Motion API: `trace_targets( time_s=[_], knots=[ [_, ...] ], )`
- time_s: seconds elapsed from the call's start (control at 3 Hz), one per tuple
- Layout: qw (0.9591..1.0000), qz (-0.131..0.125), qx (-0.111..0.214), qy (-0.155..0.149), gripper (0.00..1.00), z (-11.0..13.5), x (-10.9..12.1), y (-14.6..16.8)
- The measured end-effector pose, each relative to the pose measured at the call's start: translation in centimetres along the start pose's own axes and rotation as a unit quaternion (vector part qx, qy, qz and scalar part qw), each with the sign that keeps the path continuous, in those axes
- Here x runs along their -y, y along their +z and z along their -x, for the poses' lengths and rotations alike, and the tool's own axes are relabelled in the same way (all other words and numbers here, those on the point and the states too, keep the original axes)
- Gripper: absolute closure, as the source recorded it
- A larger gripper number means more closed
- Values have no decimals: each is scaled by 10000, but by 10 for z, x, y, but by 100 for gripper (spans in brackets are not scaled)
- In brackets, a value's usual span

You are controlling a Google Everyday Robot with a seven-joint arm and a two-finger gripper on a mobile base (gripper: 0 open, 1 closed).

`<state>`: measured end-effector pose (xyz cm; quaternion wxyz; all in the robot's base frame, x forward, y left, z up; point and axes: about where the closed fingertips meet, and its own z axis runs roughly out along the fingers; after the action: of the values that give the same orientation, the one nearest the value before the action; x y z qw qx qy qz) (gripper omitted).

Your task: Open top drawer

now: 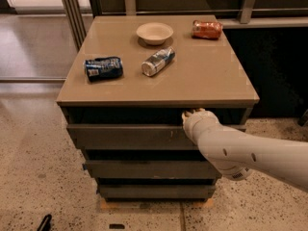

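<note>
The top drawer (125,136) is the uppermost flat grey-brown front under the tabletop, with small pale scratches right of centre. It stands slightly out from the cabinet, with a dark gap above it. My gripper (192,113) reaches from the right on the white arm (245,153) and sits at the drawer's upper edge, right of centre, inside the dark gap. The wrist hides its tips.
On the tan tabletop (211,81) lie a blue crushed can (103,68), a silver can on its side (158,61), a pale bowl (154,32) and a red can (207,29). Two narrower drawer fronts (144,169) sit below. Speckled floor lies around.
</note>
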<state>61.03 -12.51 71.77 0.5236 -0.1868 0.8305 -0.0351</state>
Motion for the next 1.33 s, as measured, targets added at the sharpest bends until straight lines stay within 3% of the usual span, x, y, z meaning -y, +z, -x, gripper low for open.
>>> trace_targets(
  time_s=[0.33,0.67,1.33],
  knots=[
    [9996,-1,-203,-209,100,-5,0,8],
    [9968,-3,-629,-503,100,-20,3,22],
    [9932,135,-949,-663,100,-28,2,22]
  ],
)
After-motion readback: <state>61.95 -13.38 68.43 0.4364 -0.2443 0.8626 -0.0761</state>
